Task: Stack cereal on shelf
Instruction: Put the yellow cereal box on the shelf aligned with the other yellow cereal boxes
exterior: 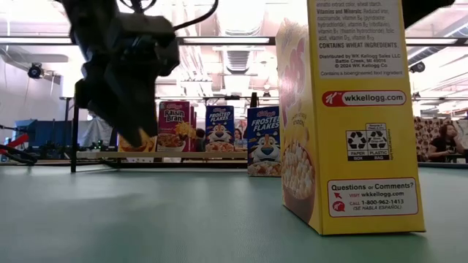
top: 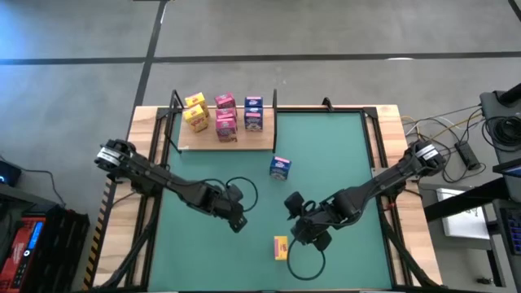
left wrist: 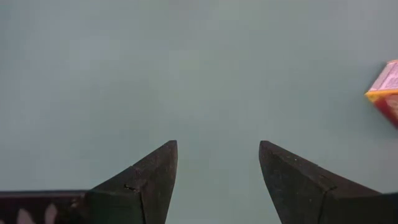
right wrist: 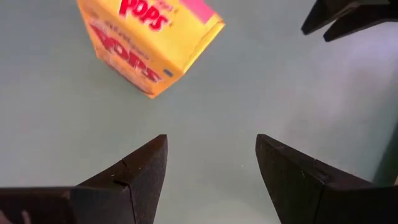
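The pale wooden shelf (top: 220,145) sits at the far left of the green mat. Several yellow, pink and blue cereal boxes (top: 225,118) stand upright on it. One blue box (top: 281,168) (exterior: 263,142) stands on the mat near the shelf's right end. A yellow Pops box (top: 281,247) (exterior: 351,117) (right wrist: 149,43) stands upright near the mat's near edge. My left gripper (top: 238,221) (left wrist: 217,146) hovers open over bare mat, left of that box. My right gripper (top: 303,236) (right wrist: 211,140) is open just right of the box, apart from it.
Black metal uprights (top: 173,102) frame the shelf. A black cable loop (top: 305,264) lies by the yellow box, and another (top: 240,191) sits near the left arm. Green mat (top: 342,155) stretches between the shelf and the right edge. A person sits far back in the room (exterior: 444,140).
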Available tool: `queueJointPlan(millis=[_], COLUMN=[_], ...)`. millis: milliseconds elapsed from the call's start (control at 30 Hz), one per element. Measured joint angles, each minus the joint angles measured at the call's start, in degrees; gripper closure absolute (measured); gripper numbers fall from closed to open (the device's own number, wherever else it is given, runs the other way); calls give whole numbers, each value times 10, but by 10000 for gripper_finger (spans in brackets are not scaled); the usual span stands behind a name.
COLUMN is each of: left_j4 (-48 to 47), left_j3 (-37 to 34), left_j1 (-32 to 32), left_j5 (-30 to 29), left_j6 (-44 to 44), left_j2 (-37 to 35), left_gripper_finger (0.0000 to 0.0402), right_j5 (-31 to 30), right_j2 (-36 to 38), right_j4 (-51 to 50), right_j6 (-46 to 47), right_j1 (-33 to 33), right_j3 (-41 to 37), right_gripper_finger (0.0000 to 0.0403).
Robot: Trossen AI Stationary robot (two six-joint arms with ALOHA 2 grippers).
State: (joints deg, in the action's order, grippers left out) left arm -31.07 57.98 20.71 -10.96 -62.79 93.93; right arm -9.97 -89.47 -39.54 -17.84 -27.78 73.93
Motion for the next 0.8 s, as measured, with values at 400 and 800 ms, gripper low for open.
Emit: queueJointPlan(millis=[400,800], left_j4=[197,299], left_j3=[-9,69], left_j1=[33,38], left_j5=[-4,-5], left_j6=[-53,-141], left_j2=[2,66], left_gripper_finger=[192,192], right_j5=[-21,-17], right_j2=[2,3], right_j4=[-48,-202], right_j6=[124,312], right_j1=[-1,-1], right_j3=[0,-24], right_gripper_finger=[170,170])
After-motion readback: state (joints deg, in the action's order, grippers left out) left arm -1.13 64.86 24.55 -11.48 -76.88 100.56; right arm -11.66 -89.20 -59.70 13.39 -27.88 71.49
